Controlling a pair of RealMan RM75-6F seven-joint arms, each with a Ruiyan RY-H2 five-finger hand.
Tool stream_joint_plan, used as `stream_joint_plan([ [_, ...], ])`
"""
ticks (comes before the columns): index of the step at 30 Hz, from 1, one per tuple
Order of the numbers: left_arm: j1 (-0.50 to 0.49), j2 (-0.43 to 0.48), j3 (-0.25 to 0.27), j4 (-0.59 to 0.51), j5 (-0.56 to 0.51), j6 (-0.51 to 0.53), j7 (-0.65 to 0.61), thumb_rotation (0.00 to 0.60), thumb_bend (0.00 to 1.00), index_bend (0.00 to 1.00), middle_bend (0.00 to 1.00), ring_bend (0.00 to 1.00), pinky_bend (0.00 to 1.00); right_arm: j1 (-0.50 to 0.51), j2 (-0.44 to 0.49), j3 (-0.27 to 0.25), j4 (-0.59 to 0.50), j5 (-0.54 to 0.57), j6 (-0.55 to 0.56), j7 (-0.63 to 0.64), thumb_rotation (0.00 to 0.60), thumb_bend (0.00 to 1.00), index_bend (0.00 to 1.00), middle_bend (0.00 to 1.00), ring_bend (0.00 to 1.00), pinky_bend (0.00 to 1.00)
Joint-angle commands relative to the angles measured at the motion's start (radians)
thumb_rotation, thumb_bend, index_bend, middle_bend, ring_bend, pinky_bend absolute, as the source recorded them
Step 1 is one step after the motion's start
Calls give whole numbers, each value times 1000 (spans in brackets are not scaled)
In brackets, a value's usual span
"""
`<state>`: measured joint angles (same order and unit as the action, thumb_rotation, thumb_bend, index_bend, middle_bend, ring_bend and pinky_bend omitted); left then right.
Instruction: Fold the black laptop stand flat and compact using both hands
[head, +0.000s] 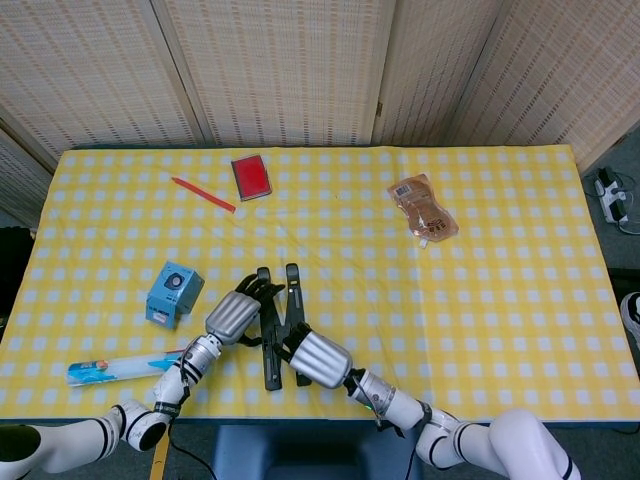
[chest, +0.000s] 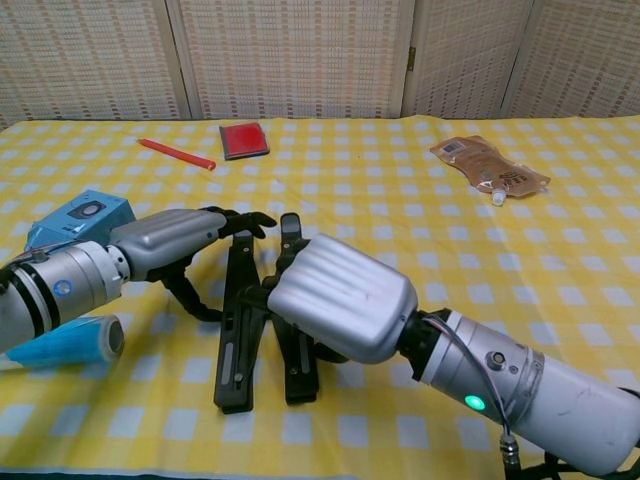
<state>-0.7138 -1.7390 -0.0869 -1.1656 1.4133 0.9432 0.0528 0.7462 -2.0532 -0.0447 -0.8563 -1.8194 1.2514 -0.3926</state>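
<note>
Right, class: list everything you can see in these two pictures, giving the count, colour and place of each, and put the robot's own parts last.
stand: one, black, near middle of the table, between the two hands, bars almost together
box: one, blue, left of the stand
tube: one, blue and white, near left edge, lying flat
pen: one, red, far left
card case: one, red, far side, right of the pen
pouch: one, brown, far right
tablecloth: one, yellow and white check, over the table
left hand: one, silver with black fingers, on the stand's left bar
right hand: one, silver, on the stand's right bar
</note>
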Motion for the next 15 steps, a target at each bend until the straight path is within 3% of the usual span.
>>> stream_joint_plan([
  [1, 7, 18, -2, -17, 2, 18, 4, 600, 194, 48, 169, 90, 0, -3, 35, 1, -49, 0, 5, -12, 600, 200, 257, 443, 384, 437],
  [8, 29, 102, -14, -95, 5, 67, 2, 600, 194, 46, 168, 87, 0, 17, 225, 29, -333, 18, -47, -90, 600, 200, 103, 302, 295, 393],
  [15, 53, 179, -18, -165, 11, 110, -3, 600, 194, 44, 167, 85, 0, 122, 451, 68, -637, 101, -319, -169, 600, 200, 2, 172, 172, 221],
])
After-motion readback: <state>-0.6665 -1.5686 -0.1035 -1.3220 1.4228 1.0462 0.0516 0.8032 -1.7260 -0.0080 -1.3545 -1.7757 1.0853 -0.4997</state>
